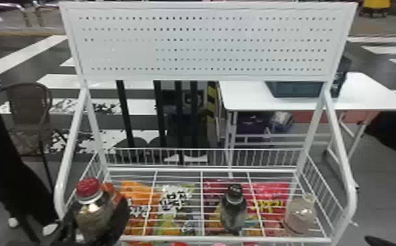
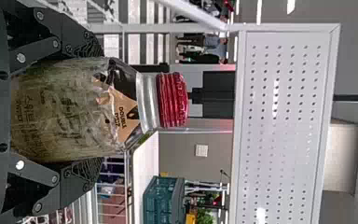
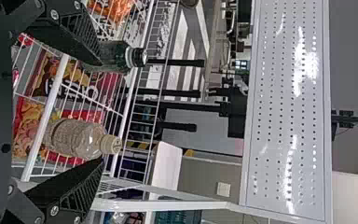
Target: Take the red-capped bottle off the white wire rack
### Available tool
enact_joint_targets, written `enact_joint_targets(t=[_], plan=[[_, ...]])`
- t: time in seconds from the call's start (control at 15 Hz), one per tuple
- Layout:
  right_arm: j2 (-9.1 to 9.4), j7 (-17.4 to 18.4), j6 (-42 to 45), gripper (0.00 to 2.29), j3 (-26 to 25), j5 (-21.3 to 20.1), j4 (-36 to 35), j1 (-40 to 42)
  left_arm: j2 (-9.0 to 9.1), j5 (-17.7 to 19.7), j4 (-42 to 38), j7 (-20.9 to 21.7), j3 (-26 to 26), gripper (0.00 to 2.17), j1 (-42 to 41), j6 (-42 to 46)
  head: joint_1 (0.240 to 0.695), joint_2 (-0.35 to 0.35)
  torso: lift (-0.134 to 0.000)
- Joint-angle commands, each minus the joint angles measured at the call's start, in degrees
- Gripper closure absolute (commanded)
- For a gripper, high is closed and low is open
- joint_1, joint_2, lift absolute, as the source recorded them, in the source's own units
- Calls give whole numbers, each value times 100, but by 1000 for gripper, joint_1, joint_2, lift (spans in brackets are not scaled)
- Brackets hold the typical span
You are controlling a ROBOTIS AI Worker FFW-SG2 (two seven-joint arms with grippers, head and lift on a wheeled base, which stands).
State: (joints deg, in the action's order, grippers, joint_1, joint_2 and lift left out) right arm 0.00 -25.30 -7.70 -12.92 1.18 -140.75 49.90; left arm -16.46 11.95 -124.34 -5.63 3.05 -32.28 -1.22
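Red-capped bottle [image 1: 91, 214] upright, clamped between fingers of left gripper [image 1: 98, 214], neck and cap clear above fingertips. Ribbed, glossy red cap [image 2: 172, 99], silvery neck band [image 2: 148, 100], tan pointed label [image 2: 122, 122], mottled olive-brown body. White wire rack [image 1: 202, 209] spreads to that gripper's right. Right gripper [image 1: 378, 241] has fingers apart.

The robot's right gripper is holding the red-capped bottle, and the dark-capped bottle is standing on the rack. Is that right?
Not quite: it's the left gripper that holds the red-capped bottle, as the left wrist view shows. The dark-capped bottle does stand on the rack.
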Motion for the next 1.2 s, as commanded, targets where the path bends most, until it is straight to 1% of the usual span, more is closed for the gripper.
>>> enact_joint_targets(t=[0.0,0.2,0.27,0.4,0.53,1.13], plan=[[5,-1,0,154,0,5,13,-7,20,53,-310,150,-674,1902,-639,443,499,0,0],[5,-1,-17,154,9,-3,-14,2,64,369,-407,308,-1325,1902,-1210,1409,499,0,0],[5,-1,-70,154,26,-12,-58,2,73,361,-372,317,-1456,1902,-1280,1568,499,0,0],[5,-1,-70,154,79,-12,-137,46,73,352,-196,317,-1553,1902,-1315,1937,499,0,0],[5,-1,-70,154,88,-12,-198,90,73,352,-82,317,-1597,1902,-1342,2095,499,0,0],[5,-1,-53,154,97,14,-242,142,99,334,-135,308,-1606,1899,-1307,2148,499,0,0]])
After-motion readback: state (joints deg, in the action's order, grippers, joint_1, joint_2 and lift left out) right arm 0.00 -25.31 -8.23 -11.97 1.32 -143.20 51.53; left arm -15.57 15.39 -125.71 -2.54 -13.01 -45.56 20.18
